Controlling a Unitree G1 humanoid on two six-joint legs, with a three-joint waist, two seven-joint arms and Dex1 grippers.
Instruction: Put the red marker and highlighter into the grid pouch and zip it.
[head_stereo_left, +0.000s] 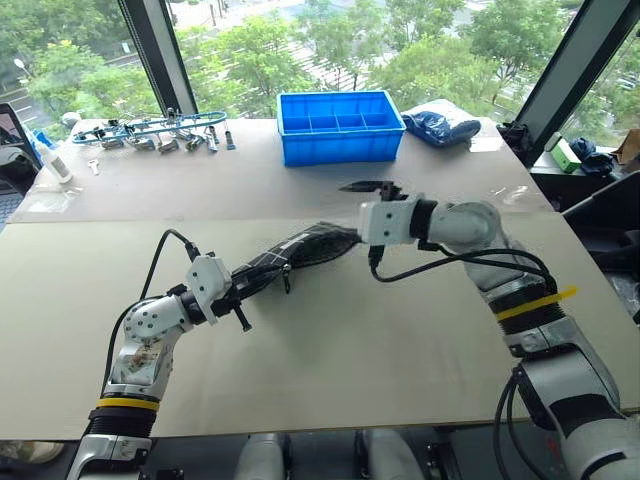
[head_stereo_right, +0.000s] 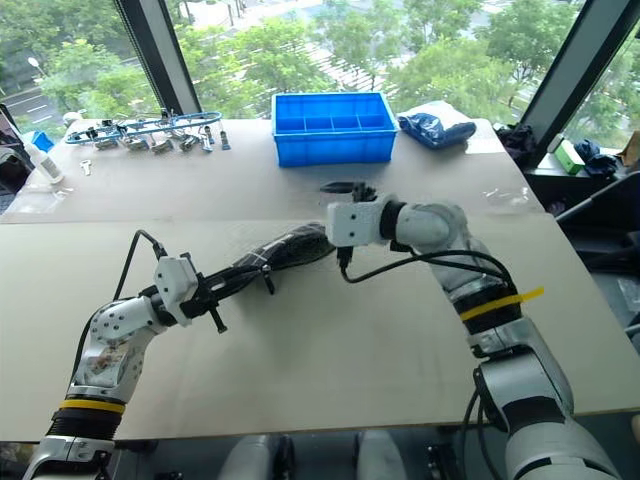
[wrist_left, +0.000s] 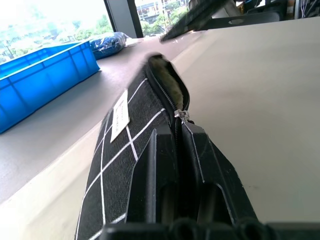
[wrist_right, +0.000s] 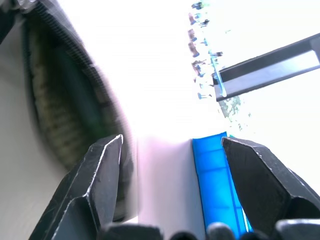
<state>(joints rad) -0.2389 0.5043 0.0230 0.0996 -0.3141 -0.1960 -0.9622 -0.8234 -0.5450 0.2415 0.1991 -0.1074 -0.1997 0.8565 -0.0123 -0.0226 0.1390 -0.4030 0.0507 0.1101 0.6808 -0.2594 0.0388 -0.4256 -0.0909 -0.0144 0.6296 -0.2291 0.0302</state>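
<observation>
Beige table (head_stereo_left: 350, 340) by windows; left pincer (head_stereo_left: 237, 293) clamps grid pouch (head_stereo_left: 300, 250), right pincer (head_stereo_left: 375, 186) apart.

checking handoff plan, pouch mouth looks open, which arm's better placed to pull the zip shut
Right, probably. The left claw is shut on the grid pouch, anchoring one end. The right claw is open and free beside the pouch's gaping far end.

Blue compartment bin (head_stereo_left: 339, 126), blue bag (head_stereo_left: 440, 126), white bottle (head_stereo_left: 53, 160)
</observation>
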